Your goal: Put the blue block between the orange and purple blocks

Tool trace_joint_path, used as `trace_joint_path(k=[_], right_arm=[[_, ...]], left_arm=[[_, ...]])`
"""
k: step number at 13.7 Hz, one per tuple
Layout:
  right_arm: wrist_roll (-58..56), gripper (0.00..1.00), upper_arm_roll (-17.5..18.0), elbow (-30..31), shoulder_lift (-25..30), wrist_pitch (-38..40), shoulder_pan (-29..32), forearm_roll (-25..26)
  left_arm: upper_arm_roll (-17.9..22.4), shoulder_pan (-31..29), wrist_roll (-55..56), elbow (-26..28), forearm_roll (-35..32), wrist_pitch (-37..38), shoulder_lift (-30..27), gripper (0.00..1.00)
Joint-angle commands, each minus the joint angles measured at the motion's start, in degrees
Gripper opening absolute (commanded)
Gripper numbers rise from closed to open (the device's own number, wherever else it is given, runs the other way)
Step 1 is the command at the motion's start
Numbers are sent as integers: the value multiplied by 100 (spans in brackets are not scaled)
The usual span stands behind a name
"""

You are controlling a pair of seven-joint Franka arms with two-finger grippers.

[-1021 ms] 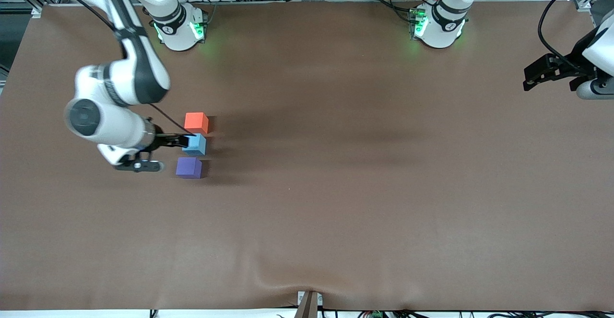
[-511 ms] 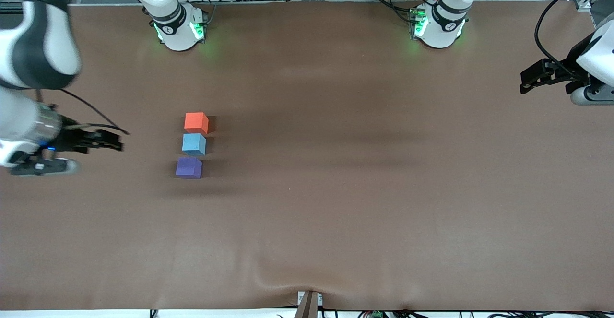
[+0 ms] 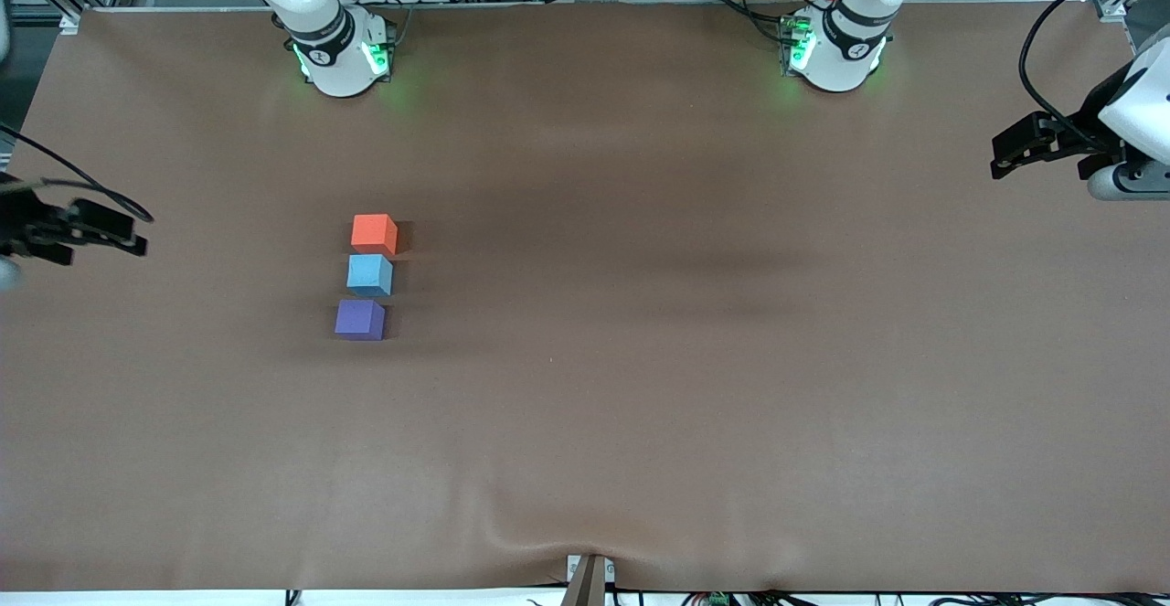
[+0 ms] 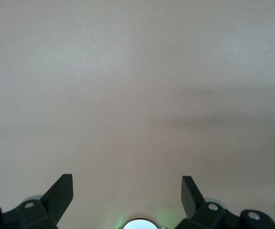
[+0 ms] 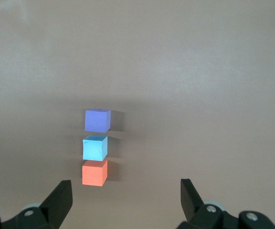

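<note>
The three cubes stand in a close row on the brown table (image 3: 640, 387). The orange block (image 3: 374, 233) is farthest from the front camera, the blue block (image 3: 369, 275) is in the middle, and the purple block (image 3: 359, 320) is nearest. My right gripper (image 3: 137, 233) is open and empty, in the air at the right arm's end of the table, well away from the row. The right wrist view shows the orange block (image 5: 94, 172), the blue block (image 5: 95, 147) and the purple block (image 5: 98, 119) ahead of the open right gripper (image 5: 126, 195). My left gripper (image 3: 998, 156) waits open and empty at the left arm's end, and its wrist view shows the left gripper (image 4: 127, 191) over bare table.
The two arm bases (image 3: 343, 53) (image 3: 834, 48) stand along the table's edge farthest from the front camera. A small bracket (image 3: 588, 579) sits at the middle of the nearest edge, where the cloth is slightly rumpled.
My right gripper let go of the blue block between the other two cubes and pulled back to the right arm's end of the table. The left arm barely moved.
</note>
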State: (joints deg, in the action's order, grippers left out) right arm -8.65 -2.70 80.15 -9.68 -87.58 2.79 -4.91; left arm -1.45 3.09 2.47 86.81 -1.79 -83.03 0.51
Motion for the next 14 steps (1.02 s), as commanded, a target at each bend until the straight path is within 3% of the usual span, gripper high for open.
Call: trace_joint_path(k=[1,3,6,8,14], right_arm=[[1009,100,94,-157,89,538,-6,104],[928,100,164,-140,447,769,-50,156],[909,100,191,884,1220,192,-436,674],[874,100,147,1406,1548,-179,-323,640],[469,100,120,880,1241,-145,-226,631]], left_arm=[[-5,-19,-89,-85,82,103,-7,100],[-5,-28,-89,-85,82,103,-7,100],[-5,-28,-89,-85,82,103,-7,100],[-5,-28,-89,-85,82,103,-7,100],[-5,-28,-89,-94,82,103,-6,100]])
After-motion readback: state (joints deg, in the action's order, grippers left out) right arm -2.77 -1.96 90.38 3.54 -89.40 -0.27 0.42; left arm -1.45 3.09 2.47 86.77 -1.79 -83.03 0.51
